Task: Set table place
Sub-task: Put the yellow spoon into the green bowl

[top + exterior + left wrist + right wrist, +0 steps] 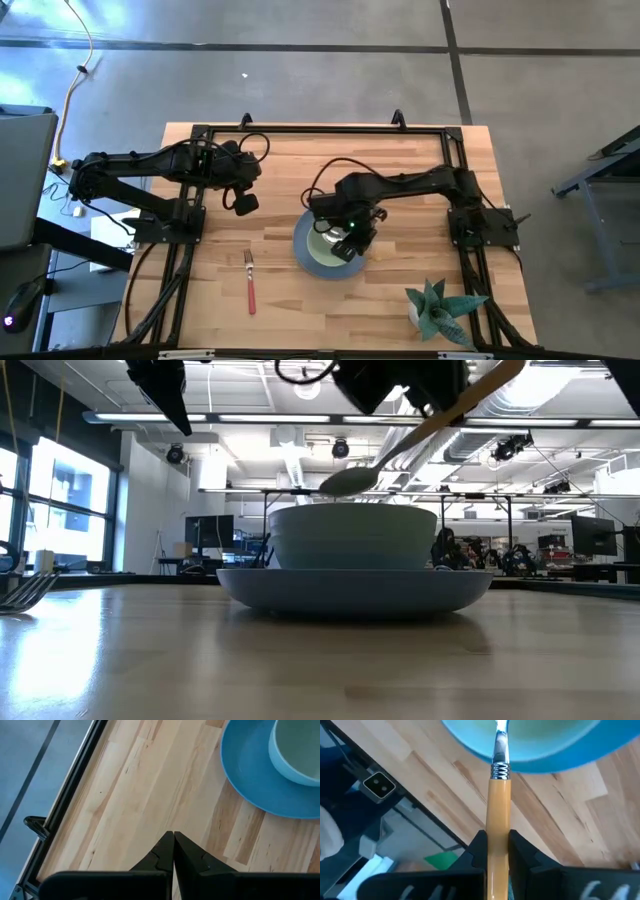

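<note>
At the bottom right of the high view stands a spiky teal-green potted plant point(438, 308), apart from the rest of the setting, and at the bottom centre-left a metal fork with a red handle point(250, 284) lies flat on the light wood butcher-block surface point(400, 295), well to the left of the plate; in the low view its tines point(22, 592) show at the far left edge. Just above these, in the middle of the high view, the round blue-grey plate point(306, 256) rests on the surface with the smaller pale green bowl point(322, 242) sitting inside it; the low view shows the bowl point(352, 536) upright on the plate point(355, 588). The right end effector point(352, 238) hangs over the bowl's right side, its two dark fingers point(479, 851) clamped on the orange handle of a metal spoon point(499, 805). In the low view the spoon point(398, 458) slants down from the upper right, its metal scoop just above the bowl's rim; whether it touches cannot be told. Farther up and to the left in the high view, the left end effector point(243, 203) hovers over bare surface beside the plate, its fingers point(161, 856) pressed together and holding nothing.
</note>
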`<state>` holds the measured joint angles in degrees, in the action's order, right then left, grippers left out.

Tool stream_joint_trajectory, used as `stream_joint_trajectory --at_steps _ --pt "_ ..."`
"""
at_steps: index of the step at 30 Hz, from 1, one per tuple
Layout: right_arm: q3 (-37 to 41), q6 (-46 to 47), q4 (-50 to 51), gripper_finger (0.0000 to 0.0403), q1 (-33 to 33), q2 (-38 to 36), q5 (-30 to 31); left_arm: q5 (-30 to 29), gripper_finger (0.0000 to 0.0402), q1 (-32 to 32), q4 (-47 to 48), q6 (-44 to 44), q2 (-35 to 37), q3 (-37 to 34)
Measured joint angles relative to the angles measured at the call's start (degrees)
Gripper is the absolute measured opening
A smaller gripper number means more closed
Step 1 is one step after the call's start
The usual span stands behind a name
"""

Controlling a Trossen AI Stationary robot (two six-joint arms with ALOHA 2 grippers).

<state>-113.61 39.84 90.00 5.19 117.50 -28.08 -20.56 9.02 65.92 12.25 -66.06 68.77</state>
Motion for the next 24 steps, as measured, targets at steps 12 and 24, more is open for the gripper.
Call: stream_joint_trajectory --at_steps 12,24 --pt "0.03 -3.41 0.01 0.0012 -2.16 1.85 -2.99 0.22 0.0 0.0 -0.01 0.02 0.0 0.0" --pt "0.08 -6.21 0.02 0.0012 -2.69 6.39 0.11 0.22 0.0 0.0 -0.05 0.02 0.0 0.0"
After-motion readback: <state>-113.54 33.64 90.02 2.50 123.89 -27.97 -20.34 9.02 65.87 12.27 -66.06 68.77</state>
